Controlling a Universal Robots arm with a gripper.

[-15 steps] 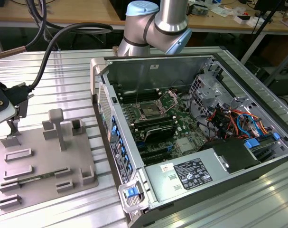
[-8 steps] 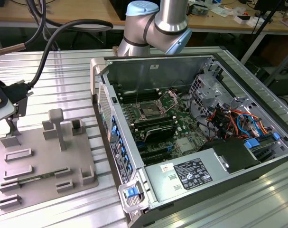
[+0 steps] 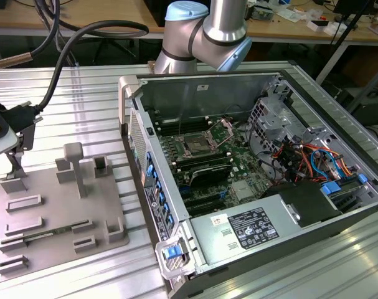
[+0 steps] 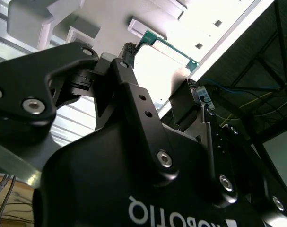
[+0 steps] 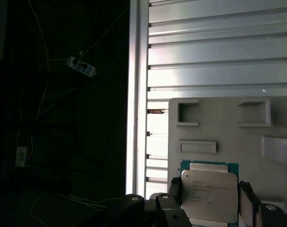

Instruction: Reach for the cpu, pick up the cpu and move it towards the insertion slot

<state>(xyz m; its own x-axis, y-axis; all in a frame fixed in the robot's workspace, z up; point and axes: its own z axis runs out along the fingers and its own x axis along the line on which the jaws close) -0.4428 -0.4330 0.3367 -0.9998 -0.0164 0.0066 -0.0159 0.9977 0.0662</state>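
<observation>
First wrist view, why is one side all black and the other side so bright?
In the first wrist view the black side is unlit space beyond the ribbed metal table; light hits the table, the grey tray and the pale-topped cpu; in the second wrist view glare whitens the cpu.

We see a ribbed, silvery aluminium counter (image 3: pixel 76 93) built of long parallel slats, with bright glare toward the exterior view's right. Behind it runs a pale wooden workbench (image 3: pixel 108 15) with small white clutter (image 3: pixel 301 14) on top. In the first wrist view, past the counter's edge, a dark shadowed floor (image 5: pixel 63 142) holds a small pale plug on thin wires (image 5: pixel 82 67).
</observation>
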